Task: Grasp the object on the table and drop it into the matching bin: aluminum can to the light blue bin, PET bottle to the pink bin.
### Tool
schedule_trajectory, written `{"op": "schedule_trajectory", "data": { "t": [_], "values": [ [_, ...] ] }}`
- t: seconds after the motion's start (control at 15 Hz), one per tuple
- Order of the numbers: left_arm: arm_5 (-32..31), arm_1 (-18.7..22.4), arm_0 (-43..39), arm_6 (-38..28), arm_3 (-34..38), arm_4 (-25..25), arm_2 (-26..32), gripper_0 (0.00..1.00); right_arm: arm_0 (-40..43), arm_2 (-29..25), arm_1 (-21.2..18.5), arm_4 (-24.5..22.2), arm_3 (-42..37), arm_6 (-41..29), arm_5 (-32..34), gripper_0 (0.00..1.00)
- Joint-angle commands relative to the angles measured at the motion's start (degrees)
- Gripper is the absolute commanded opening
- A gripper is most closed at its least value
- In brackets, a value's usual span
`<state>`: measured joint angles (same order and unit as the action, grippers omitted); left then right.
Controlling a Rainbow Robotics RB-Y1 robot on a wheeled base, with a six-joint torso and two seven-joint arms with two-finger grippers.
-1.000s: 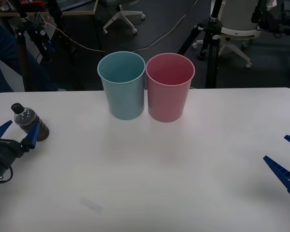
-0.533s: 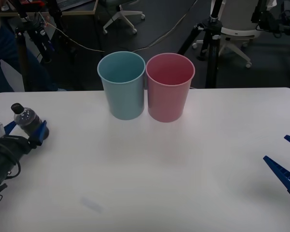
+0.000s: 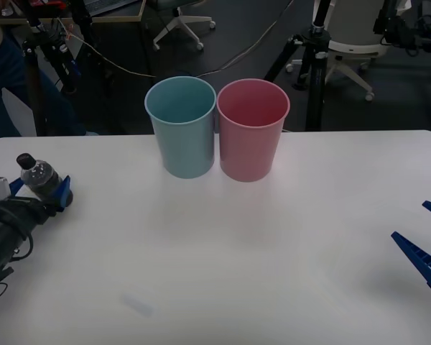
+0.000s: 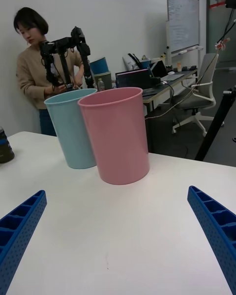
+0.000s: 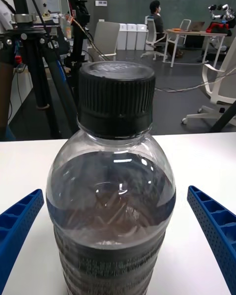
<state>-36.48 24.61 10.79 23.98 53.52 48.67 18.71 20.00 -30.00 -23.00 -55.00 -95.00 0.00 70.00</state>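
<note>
The PET bottle [image 3: 38, 175], small and clear with a black cap and a dark lower half, stands upright near the left edge of the white table [image 3: 237, 244]. My left gripper [image 3: 37, 192] is open, one blue finger on each side of the bottle [image 5: 113, 187], with a gap showing on both sides. The light blue bin [image 3: 182, 129] and the pink bin [image 3: 251, 133] stand side by side at the far middle of the table. My right gripper [image 3: 425, 241] hangs open over the table's right edge, facing the pink bin [image 4: 118, 135] and the light blue bin [image 4: 73, 128].
A black tripod [image 3: 312, 65] and office chairs stand on the floor beyond the table's far edge. Another tripod [image 3: 47, 57] stands behind the far left corner. A broad stretch of bare tabletop lies between the bottle and the bins.
My left gripper has slid forward along the table so its fingers now flank the bottle's body. The bottle, the bins and the right arm have stayed put.
</note>
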Motion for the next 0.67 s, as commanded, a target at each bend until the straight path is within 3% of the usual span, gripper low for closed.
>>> {"op": "schedule_trajectory", "data": {
  "t": [0.07,0.13,0.2,0.27,0.33,0.67],
  "values": [
    [0.01,0.0,0.55,-0.52,0.0,1.52,0.27,1.0,0.0,0.0,0.0,0.0,0.0,0.0,0.0,1.0],
    [0.01,0.0,0.55,-0.6,0.0,1.52,0.27,0.87,0.0,0.0,0.0,0.0,0.0,0.0,0.0,1.0],
    [0.01,0.0,0.55,-0.69,0.0,1.6,0.27,0.41,0.0,0.0,0.0,0.0,0.0,0.0,0.0,1.0],
    [0.01,0.09,0.55,-0.78,0.0,1.52,0.27,0.04,0.0,0.0,0.0,0.0,0.0,0.0,0.0,1.0],
    [0.1,0.0,0.55,-0.95,0.0,1.52,0.27,0.0,0.0,0.0,0.0,0.0,0.0,0.0,0.0,1.0],
    [-0.78,0.09,0.55,-0.95,0.0,1.34,0.27,0.0,0.0,0.0,0.0,0.0,0.0,0.0,0.0,1.0]
  ]
}}
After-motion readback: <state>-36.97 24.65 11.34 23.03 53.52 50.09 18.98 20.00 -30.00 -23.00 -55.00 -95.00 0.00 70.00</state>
